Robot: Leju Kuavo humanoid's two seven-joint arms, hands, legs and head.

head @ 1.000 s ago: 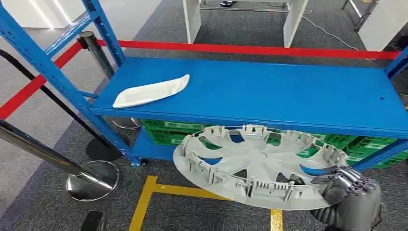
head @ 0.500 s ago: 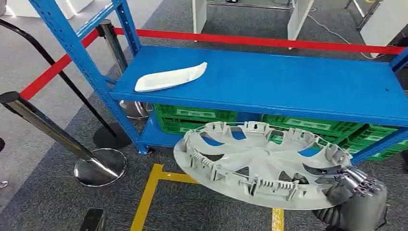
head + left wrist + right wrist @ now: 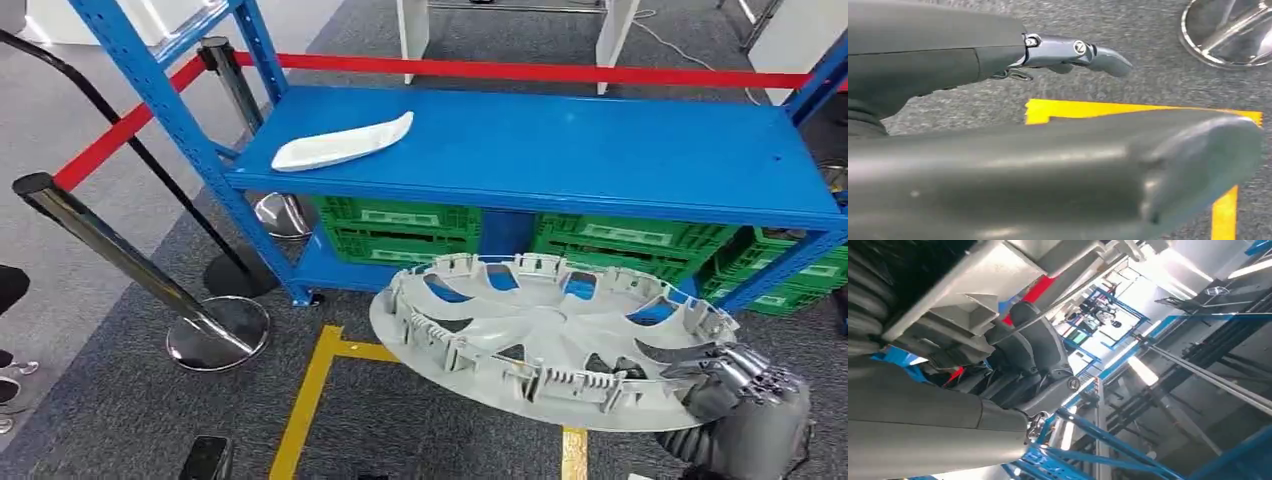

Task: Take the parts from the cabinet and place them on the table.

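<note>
A large round grey plastic wheel cover [image 3: 545, 340] is gripped at its near right rim by the right hand [image 3: 735, 375] and is held tilted above the grey carpet, in front of the blue metal shelf rack [image 3: 560, 160]. A white curved plastic part [image 3: 343, 143] lies on the rack's left side. The left hand [image 3: 1048, 150] is seen with fingers [image 3: 1075, 52] extended and apart, with nothing held.

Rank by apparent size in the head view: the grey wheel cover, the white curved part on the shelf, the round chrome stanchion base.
1. Grey plastic wheel cover, though nearest the camera.
2. White curved part.
3. Round chrome stanchion base; close to the white part, so uncertain.
</note>
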